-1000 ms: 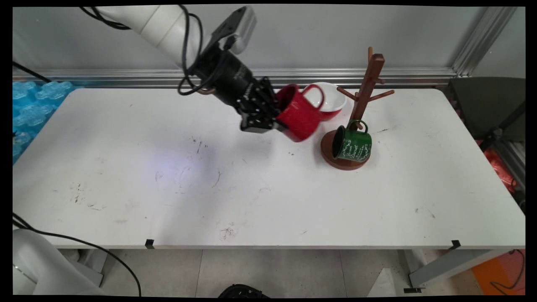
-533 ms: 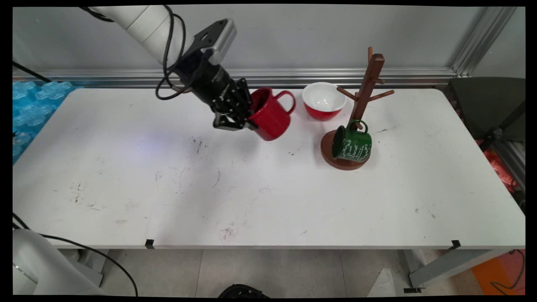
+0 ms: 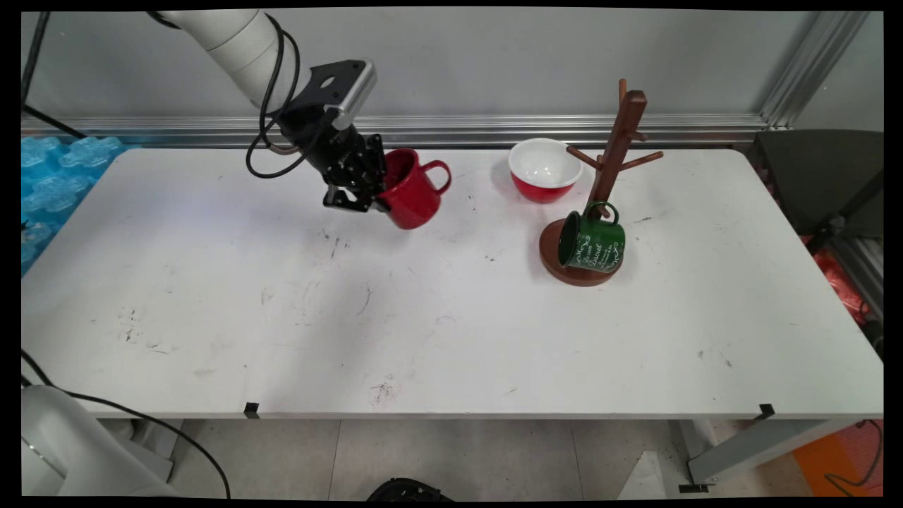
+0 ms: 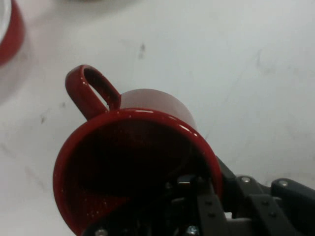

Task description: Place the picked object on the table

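Observation:
My gripper [image 3: 381,194] is shut on the rim of a red mug [image 3: 411,189], one finger inside it and one outside. The mug hangs tilted above the back middle of the white table [image 3: 451,317], its handle pointing right. In the hand view the red mug [image 4: 133,162] fills the lower frame, mouth toward the camera, with the gripper [image 4: 209,194] clamped on its rim at the lower right. A red bowl [image 3: 544,169] with a white inside stands well to the mug's right.
A brown wooden mug tree [image 3: 608,169] stands at the back right, with a green mug [image 3: 591,241] hanging low over its round base. Blue packing material [image 3: 49,176] lies off the table's left end. A red bowl's edge [image 4: 10,29] shows in the hand view.
The arm has carried the red mug leftward, away from the bowl and mug tree, by about a mug's width each half second. The grip has held throughout.

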Available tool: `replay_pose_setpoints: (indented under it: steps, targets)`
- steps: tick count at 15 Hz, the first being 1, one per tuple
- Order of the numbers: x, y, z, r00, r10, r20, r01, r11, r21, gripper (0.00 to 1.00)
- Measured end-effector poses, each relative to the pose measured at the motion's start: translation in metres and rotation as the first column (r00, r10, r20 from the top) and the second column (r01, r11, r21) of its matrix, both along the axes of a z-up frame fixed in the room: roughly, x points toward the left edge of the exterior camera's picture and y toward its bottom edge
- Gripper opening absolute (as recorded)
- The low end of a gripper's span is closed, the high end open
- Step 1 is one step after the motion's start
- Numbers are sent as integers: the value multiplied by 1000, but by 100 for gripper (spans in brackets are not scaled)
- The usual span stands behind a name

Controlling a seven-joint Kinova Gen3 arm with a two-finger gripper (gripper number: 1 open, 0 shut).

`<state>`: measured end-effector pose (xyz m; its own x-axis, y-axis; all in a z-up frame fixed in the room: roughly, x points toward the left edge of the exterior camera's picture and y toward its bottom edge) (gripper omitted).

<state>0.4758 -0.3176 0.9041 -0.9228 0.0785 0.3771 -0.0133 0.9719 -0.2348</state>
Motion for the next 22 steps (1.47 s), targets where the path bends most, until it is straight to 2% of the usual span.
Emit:
replay_pose_setpoints:
  steps: [5,10,16,22]
  targets:
    - [16,-6,-15,993,19,113,-19,1000,-3,0]
    - [27,-10,-30,978,1,207,0,1000,-3,0]
    - [29,-13,-45,966,-29,259,30,1000,0,0]
    - [25,-17,-60,959,-49,278,50,999,3,0]
